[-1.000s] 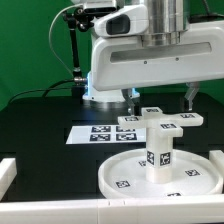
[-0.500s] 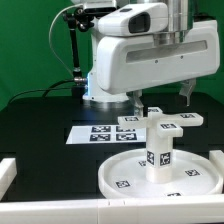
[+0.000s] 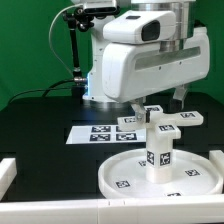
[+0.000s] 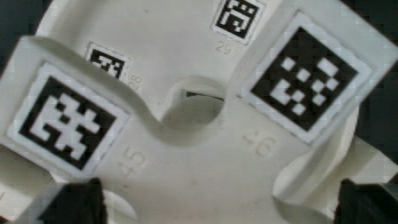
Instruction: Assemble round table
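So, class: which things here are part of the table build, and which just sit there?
Part of the build:
disc
leg
cross piece

Just sitting there:
marker board
white blocks at the front corners

The white plastic cross-shaped piece [image 3: 160, 121] topping the short cylinder leg [image 3: 158, 152] is blocking descent; the black bench [image 3: 40, 125] at the exterior view's left is lying open.

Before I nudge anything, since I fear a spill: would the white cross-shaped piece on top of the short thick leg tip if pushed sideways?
Probably. The white plastic cross-shaped piece overhangs the short thick cylinder leg on all sides, so it looks top-heavy. It looks rigid, likely moving as one piece. The leg stands upright on the large rimmed round disc, whose broad base should resist tipping.
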`<state>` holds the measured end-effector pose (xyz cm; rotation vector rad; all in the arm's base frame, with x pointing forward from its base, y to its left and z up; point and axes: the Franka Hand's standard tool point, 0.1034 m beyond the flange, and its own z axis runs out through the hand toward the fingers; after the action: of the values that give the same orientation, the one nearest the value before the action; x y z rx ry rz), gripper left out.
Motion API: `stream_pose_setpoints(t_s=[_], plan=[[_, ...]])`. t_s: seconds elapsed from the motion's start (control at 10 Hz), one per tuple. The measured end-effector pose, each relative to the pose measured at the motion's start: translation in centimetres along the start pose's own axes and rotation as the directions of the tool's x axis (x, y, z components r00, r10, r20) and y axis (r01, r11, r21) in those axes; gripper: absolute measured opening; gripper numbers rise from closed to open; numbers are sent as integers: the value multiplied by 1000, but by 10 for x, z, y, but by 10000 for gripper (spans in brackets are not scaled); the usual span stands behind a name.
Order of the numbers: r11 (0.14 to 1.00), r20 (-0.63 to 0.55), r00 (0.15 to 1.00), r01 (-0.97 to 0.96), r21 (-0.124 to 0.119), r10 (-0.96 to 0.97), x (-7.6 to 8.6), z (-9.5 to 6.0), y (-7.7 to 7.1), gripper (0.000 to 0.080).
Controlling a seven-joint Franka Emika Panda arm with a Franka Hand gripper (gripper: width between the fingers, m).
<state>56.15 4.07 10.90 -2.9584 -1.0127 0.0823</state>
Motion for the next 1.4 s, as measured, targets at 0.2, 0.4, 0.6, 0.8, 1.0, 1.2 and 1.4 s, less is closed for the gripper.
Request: stream_pose_setpoints(t_s=[0.2, 0.4, 0.6, 0.8, 1.0, 1.2, 1.4], plan=[[1000, 12, 1000, 5, -1, -5, -1, 1, 5, 649], [1000, 12, 1000, -4, -1, 4, -3, 1, 8, 649], [1000, 19, 1000, -5, 0, 5, -2, 3, 9, 649], [1000, 21, 999, -30, -1, 30, -2, 4, 9, 649], [998, 23, 998, -62, -3, 62, -2, 6, 9, 649], [995, 22, 995, -100, -4, 100, -1, 5, 9, 649], [991, 19, 991, -131, -5, 131, -1, 4, 9, 649]])
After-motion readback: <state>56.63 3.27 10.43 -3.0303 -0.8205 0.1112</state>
